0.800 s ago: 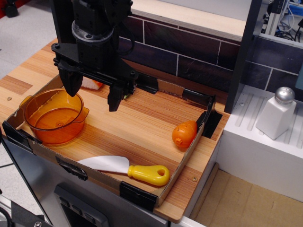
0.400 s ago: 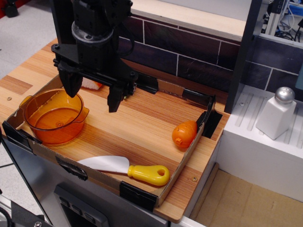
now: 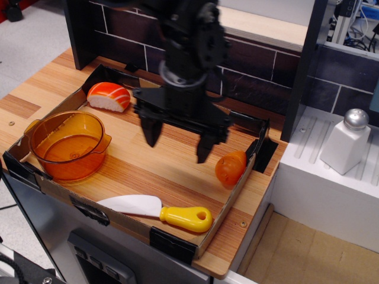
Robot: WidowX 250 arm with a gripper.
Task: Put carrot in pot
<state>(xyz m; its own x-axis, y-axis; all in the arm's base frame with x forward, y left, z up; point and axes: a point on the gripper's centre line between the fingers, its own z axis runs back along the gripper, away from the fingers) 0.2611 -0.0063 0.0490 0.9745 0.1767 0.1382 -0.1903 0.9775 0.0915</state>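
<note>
The small orange carrot (image 3: 230, 167) lies at the right edge of the cardboard tray (image 3: 177, 236), against its right wall. The round translucent orange pot (image 3: 67, 144) stands at the tray's left end and holds nothing. My black gripper (image 3: 177, 144) hangs open and empty above the middle of the tray, its fingers spread wide. Its right finger (image 3: 204, 149) is just left of and above the carrot, not touching it. The pot is well to the gripper's left.
An orange-and-white sushi piece (image 3: 109, 96) lies at the tray's back left. A toy knife with a white blade and yellow handle (image 3: 185, 218) lies along the front wall. A dark tiled wall (image 3: 260, 71) is behind. A white salt shaker (image 3: 346, 141) stands on the right counter.
My gripper has swung right, from above the pot and sushi piece to the middle of the tray near the carrot. The sushi piece now shows. The objects have not moved.
</note>
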